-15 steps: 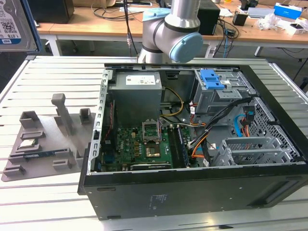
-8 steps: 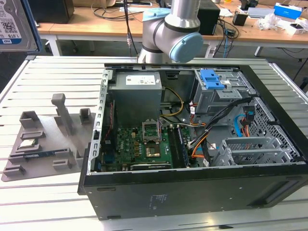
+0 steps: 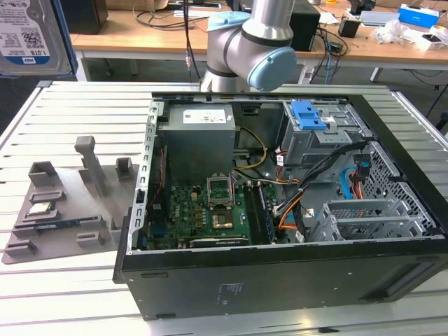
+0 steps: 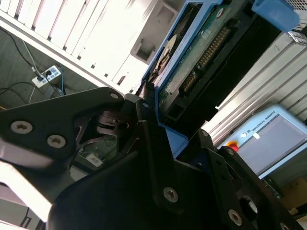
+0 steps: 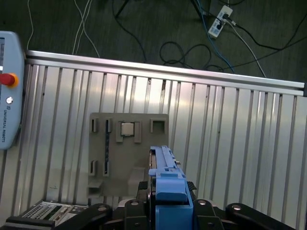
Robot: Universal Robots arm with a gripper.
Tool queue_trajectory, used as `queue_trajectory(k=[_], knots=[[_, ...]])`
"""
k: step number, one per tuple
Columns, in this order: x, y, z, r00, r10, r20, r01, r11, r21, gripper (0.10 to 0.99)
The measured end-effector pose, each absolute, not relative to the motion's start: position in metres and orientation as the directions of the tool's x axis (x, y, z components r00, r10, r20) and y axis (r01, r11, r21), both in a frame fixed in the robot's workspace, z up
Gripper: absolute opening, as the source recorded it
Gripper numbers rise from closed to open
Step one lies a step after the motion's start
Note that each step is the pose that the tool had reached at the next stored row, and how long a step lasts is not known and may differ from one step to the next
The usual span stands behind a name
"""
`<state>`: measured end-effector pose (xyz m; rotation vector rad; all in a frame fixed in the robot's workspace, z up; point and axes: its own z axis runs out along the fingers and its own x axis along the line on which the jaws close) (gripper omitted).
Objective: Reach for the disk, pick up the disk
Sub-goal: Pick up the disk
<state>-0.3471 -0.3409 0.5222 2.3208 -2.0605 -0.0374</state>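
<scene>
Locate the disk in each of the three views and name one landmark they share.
Exterior view: the disk, top left corner, label showing.
Second wrist view: the disk, circuit-board side showing.
First wrist view: the disk, edge-on, blue rail showing.
Shared landmark: the slatted table.

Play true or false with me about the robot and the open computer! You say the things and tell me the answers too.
1. The claw grips the disk. True.
2. The computer case is closed up. False: its side is open and the insides show.
3. A small square chip sits in the grey holder plate. True.
4. The disk lies flat on the slatted table. False: it is held up above it.
</scene>
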Motion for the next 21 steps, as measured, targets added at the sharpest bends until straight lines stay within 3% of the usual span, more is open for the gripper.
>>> queue_trajectory(k=[21], knots=[[-0.280,-0.341,0.522,0.119,-0.993,0.007,-0.992,-0.118,0.044,0.373]])
